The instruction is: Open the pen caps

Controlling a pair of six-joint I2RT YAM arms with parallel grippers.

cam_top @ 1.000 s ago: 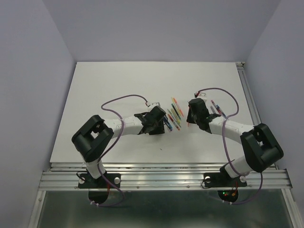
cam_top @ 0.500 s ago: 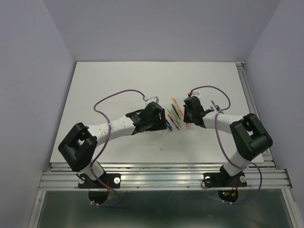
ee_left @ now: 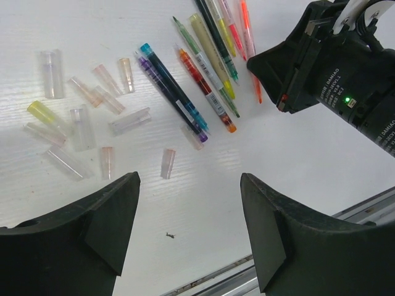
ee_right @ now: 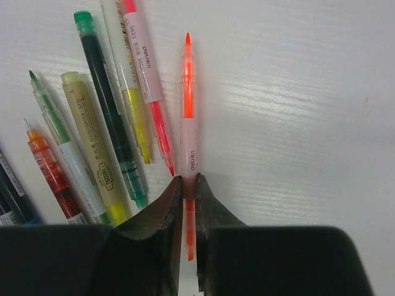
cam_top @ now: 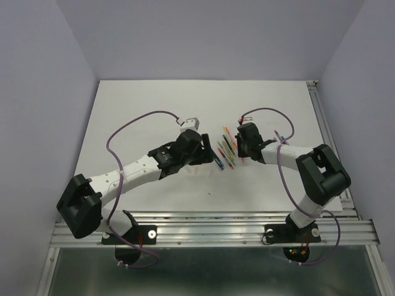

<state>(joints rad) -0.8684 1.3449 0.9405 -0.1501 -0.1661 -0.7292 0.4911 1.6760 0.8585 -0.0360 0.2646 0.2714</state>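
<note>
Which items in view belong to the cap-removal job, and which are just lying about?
Job:
- row of thin coloured pens
- orange pen, clamped in the right gripper
- scattered pale translucent plastic caps
- left gripper, open above them

Lying about:
- tiny dark speck on the white table
- aluminium rail

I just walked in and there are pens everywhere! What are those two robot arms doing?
The arms are taking pen caps off pens. The right gripper is shut on an orange pen with a bare tip, beside the row of other pens on the white table. The left gripper hangs open, holding nothing, above the loose clear caps that lie scattered next to the pens.
</note>
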